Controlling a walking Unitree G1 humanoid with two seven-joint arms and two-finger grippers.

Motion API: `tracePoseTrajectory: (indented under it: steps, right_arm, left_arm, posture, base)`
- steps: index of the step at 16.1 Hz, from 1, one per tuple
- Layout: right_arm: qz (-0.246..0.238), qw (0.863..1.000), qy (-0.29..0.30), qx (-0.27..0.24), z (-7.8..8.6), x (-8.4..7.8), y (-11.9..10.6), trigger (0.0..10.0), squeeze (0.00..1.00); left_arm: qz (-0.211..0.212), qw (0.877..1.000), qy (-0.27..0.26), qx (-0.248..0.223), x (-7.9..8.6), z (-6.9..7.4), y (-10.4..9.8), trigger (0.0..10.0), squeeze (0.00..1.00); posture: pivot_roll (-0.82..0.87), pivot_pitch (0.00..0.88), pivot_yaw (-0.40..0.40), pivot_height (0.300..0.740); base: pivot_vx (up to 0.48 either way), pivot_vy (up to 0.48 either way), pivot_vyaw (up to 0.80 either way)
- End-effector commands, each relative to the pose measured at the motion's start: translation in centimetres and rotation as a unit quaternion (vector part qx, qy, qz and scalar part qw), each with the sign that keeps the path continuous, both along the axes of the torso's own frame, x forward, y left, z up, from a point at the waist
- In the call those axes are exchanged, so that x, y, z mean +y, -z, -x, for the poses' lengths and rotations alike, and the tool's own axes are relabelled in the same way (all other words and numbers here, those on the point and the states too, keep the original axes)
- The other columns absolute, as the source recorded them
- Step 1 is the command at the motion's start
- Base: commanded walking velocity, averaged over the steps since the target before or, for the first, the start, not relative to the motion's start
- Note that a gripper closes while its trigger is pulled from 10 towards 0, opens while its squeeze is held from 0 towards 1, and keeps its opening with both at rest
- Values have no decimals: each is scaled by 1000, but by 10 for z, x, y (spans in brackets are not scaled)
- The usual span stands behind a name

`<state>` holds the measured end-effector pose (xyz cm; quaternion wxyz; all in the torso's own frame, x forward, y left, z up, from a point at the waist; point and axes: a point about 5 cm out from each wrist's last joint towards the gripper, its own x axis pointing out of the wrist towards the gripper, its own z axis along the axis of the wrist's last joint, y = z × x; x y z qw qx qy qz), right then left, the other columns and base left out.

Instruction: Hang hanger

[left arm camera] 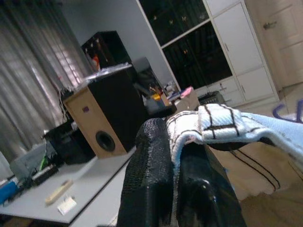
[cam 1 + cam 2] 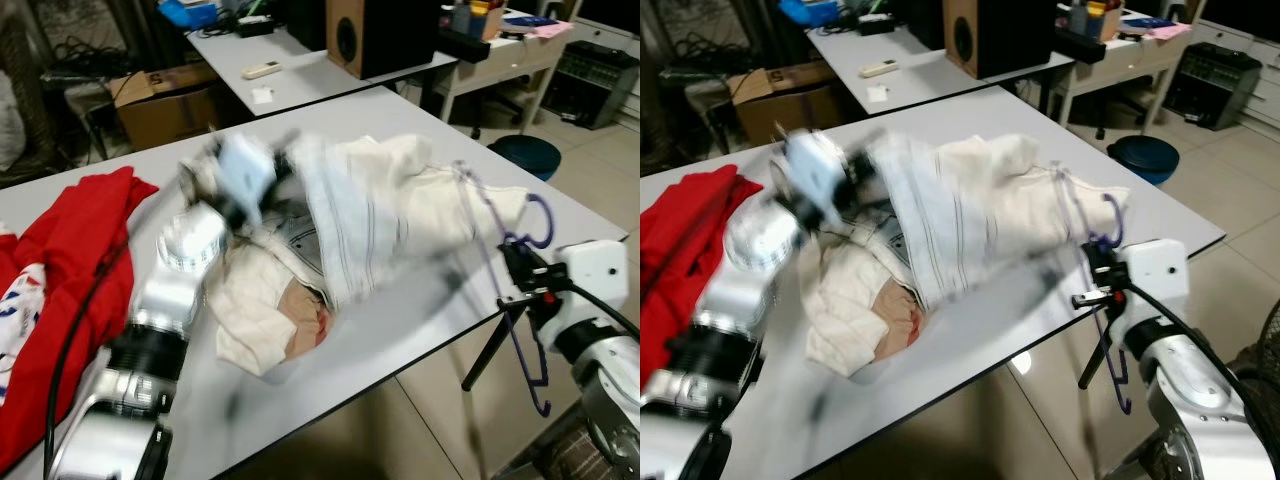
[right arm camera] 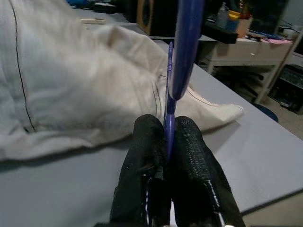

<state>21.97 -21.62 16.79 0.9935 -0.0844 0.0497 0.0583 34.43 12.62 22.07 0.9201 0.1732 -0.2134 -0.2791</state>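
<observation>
My right gripper (image 3: pixel 166 142) was pinched tight on the purple hanger (image 2: pixel 520 300) at the table's (image 2: pixel 420 330) near right edge, its hook by the cream garment (image 2: pixel 400 200). Further in, my left gripper (image 1: pixel 175 165) was clamped on the striped cloth (image 1: pixel 227 125), lifted and blurred. A speaker (image 2: pixel 365 35) stood on the far desk.

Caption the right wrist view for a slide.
Right gripper pinches the purple hanger above the grey table, cream garment beyond.
</observation>
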Motion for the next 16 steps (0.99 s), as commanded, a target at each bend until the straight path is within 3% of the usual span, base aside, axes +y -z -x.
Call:
tracePoseTrajectory:
  steps: [1,6,8,9,10,11,13,16]
  right_arm:
    - [0,1000,2,-6,1,1,-1,10000,0]
    - [-28,998,-19,-58,6,5,-16,10000,0]
    - [-31,997,-11,-72,9,5,-19,10000,0]
    - [-34,997,1,-69,11,5,-17,10000,0]
    - [-41,997,3,-59,12,10,-12,10000,0]
    - [-40,998,1,-56,13,12,-11,10000,0]
    - [-50,998,-2,-46,8,21,-6,10000,0]
    - [-53,998,-3,-43,1,26,-4,10000,0]
  left_arm:
    - [-2,1000,-14,11,5,-2,2,0,0]
    - [45,997,-58,12,-6,-24,-29,0,0]
    - [81,994,-39,65,-12,-27,-24,0,0]
    - [107,988,-29,111,-12,-24,-9,3882,0]
    - [146,971,-40,183,-6,-15,18,10000,0]
    - [152,969,-43,189,-5,-12,21,10000,0]
    - [164,964,-67,197,2,8,42,10000,0]
    - [167,961,-80,206,0,15,48,10000,0]
  posture:
    - [-141,0,100,740]
    - [-174,0,151,740]
    - [-191,0,174,740]
    - [-204,0,184,740]
    - [-206,0,178,740]
    - [-206,0,178,740]
    - [-177,0,126,740]
    - [-157,0,100,740]
  base:
    - [0,0,0]
    - [0,0,0]
    - [0,0,0]
    - [0,0,0]
    - [0,0,0]
    - [0,0,0]
    - [0,0,0]
    - [0,0,0]
